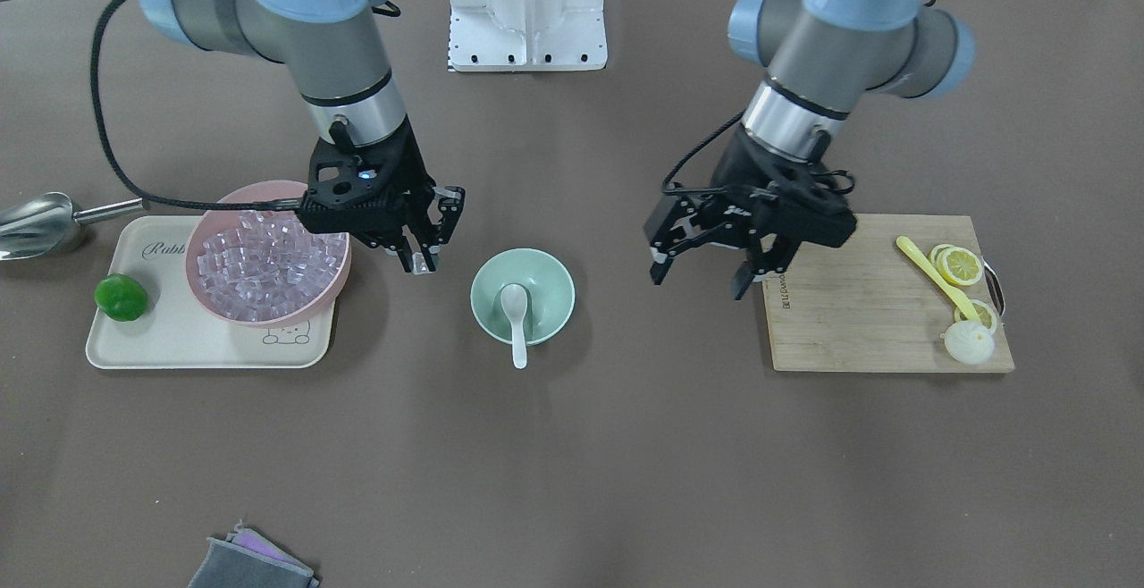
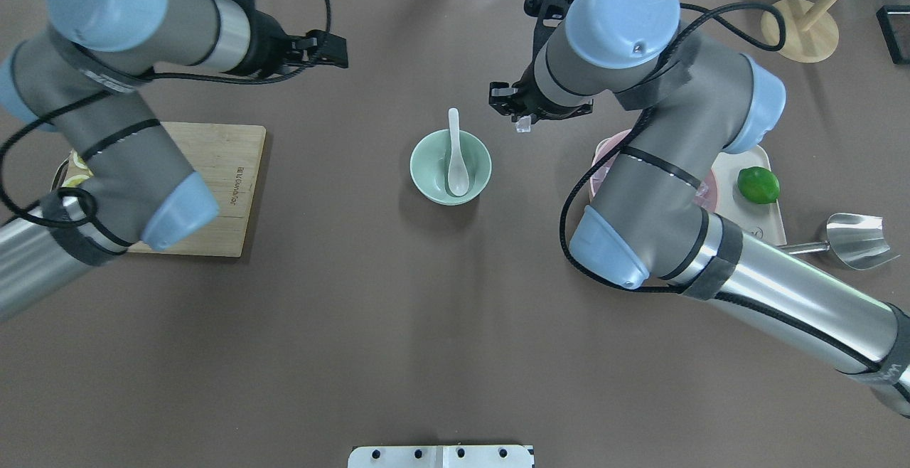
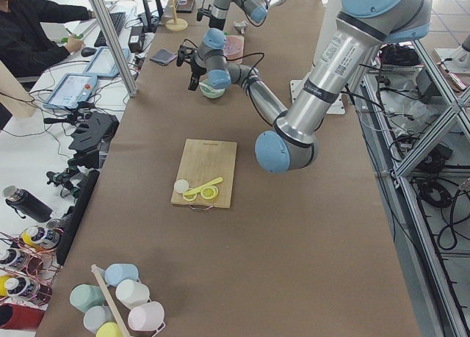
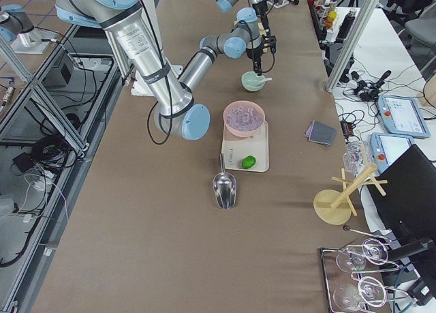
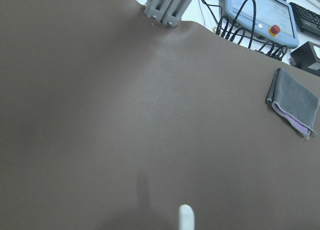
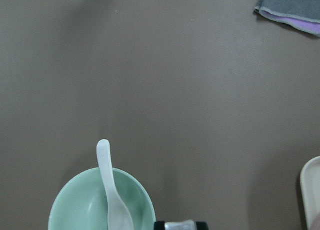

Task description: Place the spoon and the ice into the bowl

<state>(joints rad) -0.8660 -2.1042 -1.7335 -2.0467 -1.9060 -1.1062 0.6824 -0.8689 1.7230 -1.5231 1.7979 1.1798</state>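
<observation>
The mint-green bowl [image 1: 488, 288] stands mid-table with the white spoon [image 1: 516, 309] in it, scoop down and handle over the rim. Both also show in the overhead view, bowl [image 2: 426, 173] and spoon [image 2: 456, 153], and in the right wrist view, bowl [image 6: 75, 207] and spoon [image 6: 111, 190]. The ice [image 1: 268, 259] fills a pink bowl. My right gripper [image 1: 418, 257] is shut on one clear ice cube [image 2: 524, 124], held above the table between the pink bowl and the mint bowl. My left gripper [image 1: 700, 277] is open and empty, beside the mint bowl on its other side.
The pink bowl [image 1: 268, 317] sits on a cream tray [image 1: 179, 342] with a lime [image 1: 121, 297]. A steel scoop [image 1: 36, 223] lies beyond the tray. A cutting board [image 1: 849, 320] holds a yellow utensil [image 1: 929, 271] and lemon slices [image 1: 961, 264]. A grey cloth [image 1: 250, 561] lies at the table's edge.
</observation>
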